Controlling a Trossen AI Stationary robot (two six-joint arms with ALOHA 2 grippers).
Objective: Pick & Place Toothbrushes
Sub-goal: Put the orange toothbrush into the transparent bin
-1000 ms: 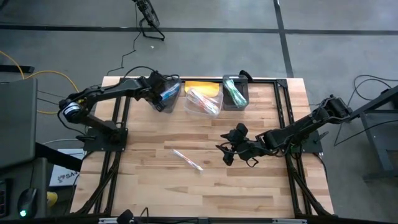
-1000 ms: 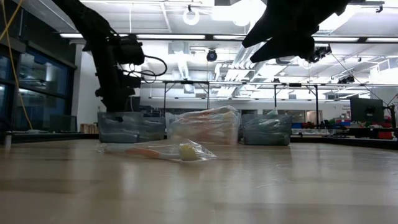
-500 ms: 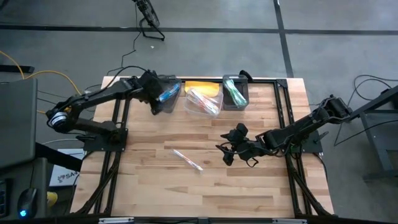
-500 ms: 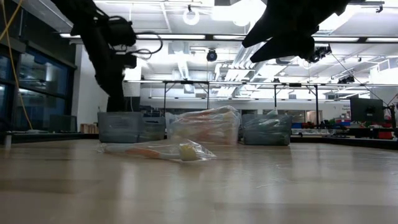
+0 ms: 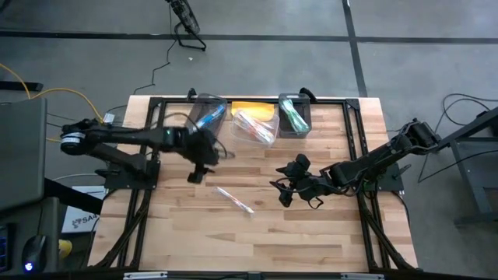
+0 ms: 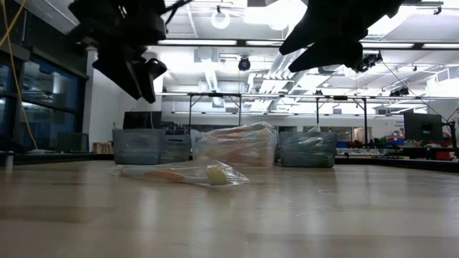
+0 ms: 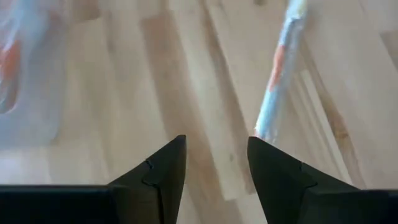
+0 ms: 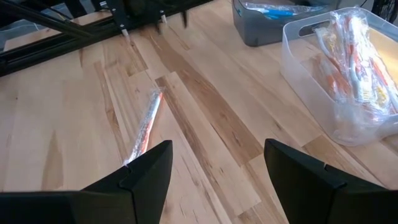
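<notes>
A wrapped toothbrush [image 5: 235, 200] lies alone on the bare wooden table [image 5: 257, 241], between the two grippers. The left gripper [image 5: 198, 170] hangs above the boards just short of it, fingers parted and empty. The right gripper [image 5: 283, 191] waits on its other side, spread wide, holding nothing. Beyond the left gripper, three bins hold more toothbrushes: blue [image 5: 210, 117], seemingly pink [image 5: 255, 126] and green [image 5: 294, 114].

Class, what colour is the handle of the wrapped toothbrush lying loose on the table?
Orange-red, inside clear wrapping: the loose toothbrush shows best in the right wrist view.
</notes>
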